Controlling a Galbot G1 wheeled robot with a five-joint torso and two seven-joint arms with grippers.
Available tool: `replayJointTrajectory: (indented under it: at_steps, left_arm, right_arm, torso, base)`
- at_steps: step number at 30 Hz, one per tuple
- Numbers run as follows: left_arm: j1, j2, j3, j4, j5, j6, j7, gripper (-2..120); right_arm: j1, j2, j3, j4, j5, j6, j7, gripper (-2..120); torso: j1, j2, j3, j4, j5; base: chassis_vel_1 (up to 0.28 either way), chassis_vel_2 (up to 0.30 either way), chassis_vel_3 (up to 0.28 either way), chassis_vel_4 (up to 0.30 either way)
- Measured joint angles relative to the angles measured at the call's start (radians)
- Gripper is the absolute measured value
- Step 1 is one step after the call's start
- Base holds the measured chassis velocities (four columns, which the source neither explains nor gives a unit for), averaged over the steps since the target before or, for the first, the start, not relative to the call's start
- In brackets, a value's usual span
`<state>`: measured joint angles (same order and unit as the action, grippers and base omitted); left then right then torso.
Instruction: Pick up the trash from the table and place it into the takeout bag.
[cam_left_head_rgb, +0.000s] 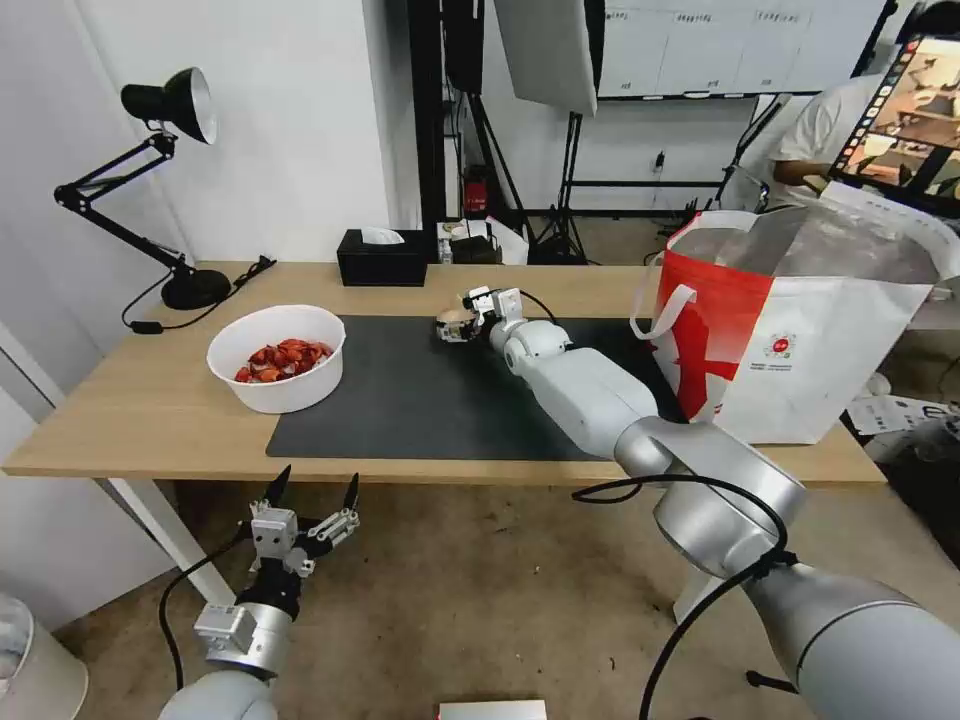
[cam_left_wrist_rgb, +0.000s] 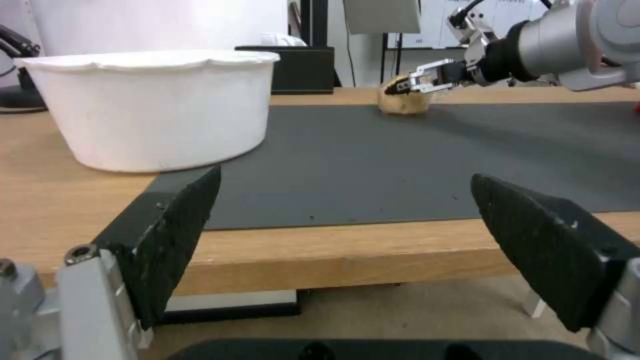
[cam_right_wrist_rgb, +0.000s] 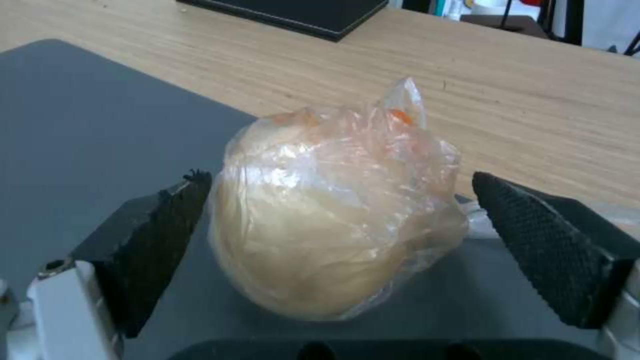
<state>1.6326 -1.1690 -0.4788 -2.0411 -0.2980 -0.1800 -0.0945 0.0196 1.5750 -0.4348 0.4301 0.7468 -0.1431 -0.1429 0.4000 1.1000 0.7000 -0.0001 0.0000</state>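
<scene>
A small clear bag with a beige lump (cam_left_head_rgb: 452, 324) (cam_right_wrist_rgb: 333, 215) lies on the dark mat (cam_left_head_rgb: 400, 400) near its far edge. My right gripper (cam_left_head_rgb: 463, 316) (cam_right_wrist_rgb: 341, 195) reaches over the mat and stands open around this bag, one finger on each side. In the left wrist view the same gripper (cam_left_wrist_rgb: 402, 88) sits over the lump (cam_left_wrist_rgb: 404, 102). A white bowl of red shells (cam_left_head_rgb: 276, 357) (cam_left_wrist_rgb: 153, 110) stands at the mat's left edge. The takeout bag (cam_left_head_rgb: 800, 330) stands open at the table's right end. My left gripper (cam_left_head_rgb: 312, 490) (cam_left_wrist_rgb: 347, 195) is held open and empty in front of the table's front edge.
A black tissue box (cam_left_head_rgb: 380, 258) sits at the back of the light-wood table (cam_left_head_rgb: 140, 410). A black desk lamp (cam_left_head_rgb: 170, 180) stands at the back left corner. Bare mat lies between the bowl and my right arm.
</scene>
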Motion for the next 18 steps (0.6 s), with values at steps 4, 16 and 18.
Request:
replayJointTrajectory:
  at_steps: [4, 16, 18]
  left_arm:
    - [-0.002, 0.0, 0.003, 0.002, 0.0, 0.0, 0.0, 100]
    - [-0.005, -0.002, 0.007, 0.005, 0.0, 0.0, 0.001, 100]
    - [-0.007, -0.002, 0.008, 0.007, 0.0, -0.002, 0.001, 100]
  right_arm:
    - [0.0, 0.0, 0.002, -0.004, -0.009, 0.004, -0.013, 100]
    - [-0.003, 0.0, 0.007, -0.017, -0.025, 0.019, -0.04, 71]
    - [-0.007, -0.001, 0.012, -0.016, -0.027, 0.014, -0.043, 57]
  torso:
    - [0.0, 0.0, 0.0, 0.0002, 0.0]
    - [0.0, 0.0, 0.0, 0.0002, 0.0]
    - [0.0, 0.0, 0.0, 0.0001, 0.0]
  base:
    - [0.0, 0.0, 0.0, 0.0]
    - [0.0, 0.0, 0.0, 0.0]
    - [0.0, 0.0, 0.0, 0.0]
